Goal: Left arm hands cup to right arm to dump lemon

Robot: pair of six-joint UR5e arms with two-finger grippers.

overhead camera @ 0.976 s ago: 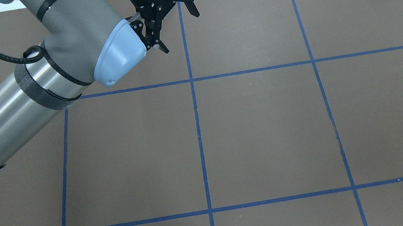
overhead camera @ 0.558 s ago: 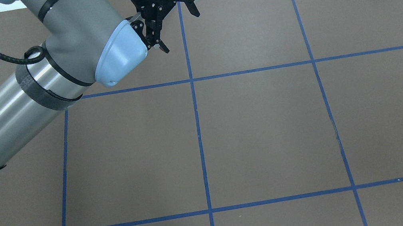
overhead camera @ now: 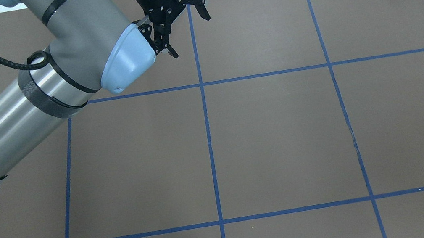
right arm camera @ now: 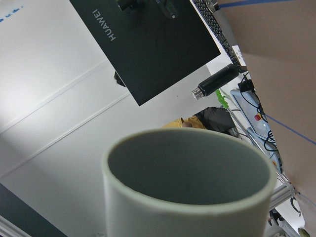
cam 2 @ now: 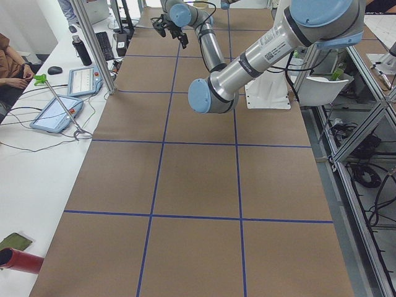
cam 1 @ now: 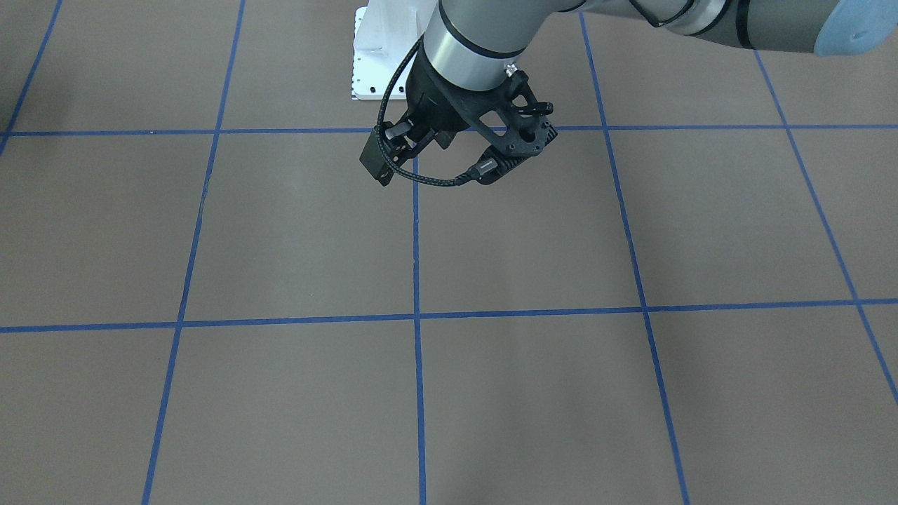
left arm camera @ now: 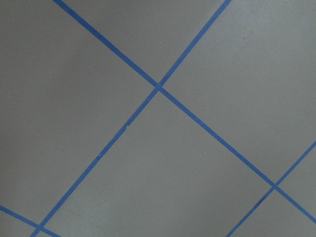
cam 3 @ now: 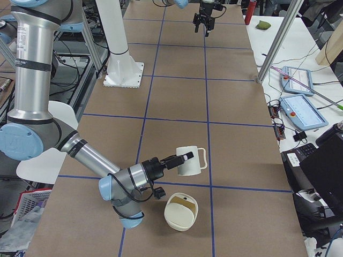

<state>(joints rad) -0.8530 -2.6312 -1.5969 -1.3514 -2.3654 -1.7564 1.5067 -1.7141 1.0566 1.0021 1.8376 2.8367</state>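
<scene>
The cup (cam 3: 192, 165) sits at the tip of the right gripper (cam 3: 182, 158) over the bench's right end, near a cream bowl (cam 3: 167, 213). So the hand-over looks done and the dump is the step in hand. That gripper's jaws are stopped on the cup they hold; how wide they stand I cannot tell. The wrist view into the cup's mouth shows no lemon. The left gripper (overhead camera: 187, 31) hangs empty, jaws apart, by the bench's far edge. Next: finish tipping, if anything is left inside, then right the cup.
</scene>
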